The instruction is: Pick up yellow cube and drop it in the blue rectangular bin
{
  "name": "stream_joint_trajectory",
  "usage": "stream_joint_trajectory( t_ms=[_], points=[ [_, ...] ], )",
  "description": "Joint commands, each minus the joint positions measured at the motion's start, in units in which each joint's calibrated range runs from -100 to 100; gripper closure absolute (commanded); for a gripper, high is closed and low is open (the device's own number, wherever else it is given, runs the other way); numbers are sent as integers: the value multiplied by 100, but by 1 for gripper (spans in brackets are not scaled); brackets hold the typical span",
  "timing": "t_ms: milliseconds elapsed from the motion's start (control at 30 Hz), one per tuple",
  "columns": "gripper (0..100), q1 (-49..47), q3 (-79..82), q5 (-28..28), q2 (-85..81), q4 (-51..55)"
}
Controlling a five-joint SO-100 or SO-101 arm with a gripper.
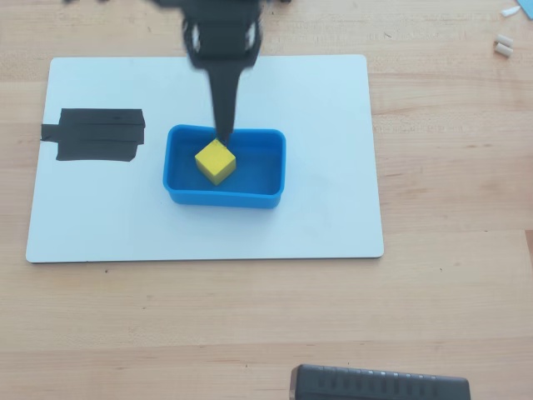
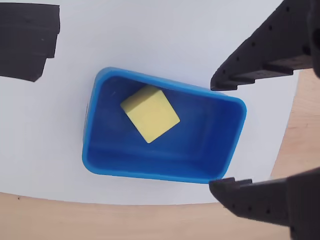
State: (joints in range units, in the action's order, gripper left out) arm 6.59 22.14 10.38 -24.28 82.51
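The yellow cube (image 1: 216, 161) lies inside the blue rectangular bin (image 1: 271, 167) on the white board. In the wrist view the yellow cube (image 2: 150, 113) rests on the floor of the blue rectangular bin (image 2: 220, 145), toward its left half. My black gripper (image 1: 224, 132) hangs above the bin's far edge in the overhead view. In the wrist view my gripper (image 2: 218, 135) is open and empty, its two fingers spread wide at the right edge, above the bin's right end and apart from the cube.
The white board (image 1: 316, 225) lies on a wooden table (image 1: 450, 292). A black tape patch (image 1: 96, 135) is stuck on the board's left side. A dark device (image 1: 379, 385) lies at the table's near edge. Small white bits (image 1: 503, 46) lie at the far right.
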Motion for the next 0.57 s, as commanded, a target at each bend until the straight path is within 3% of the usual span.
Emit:
stream_joint_trajectory(
  t_ms=[0,133,533],
  points=[
    [88,-102,976,-44,-1664,-208],
    [99,-85,2376,-20,-2946,-530],
    [100,216,7104,-34,-7201,-1331]
  ],
)
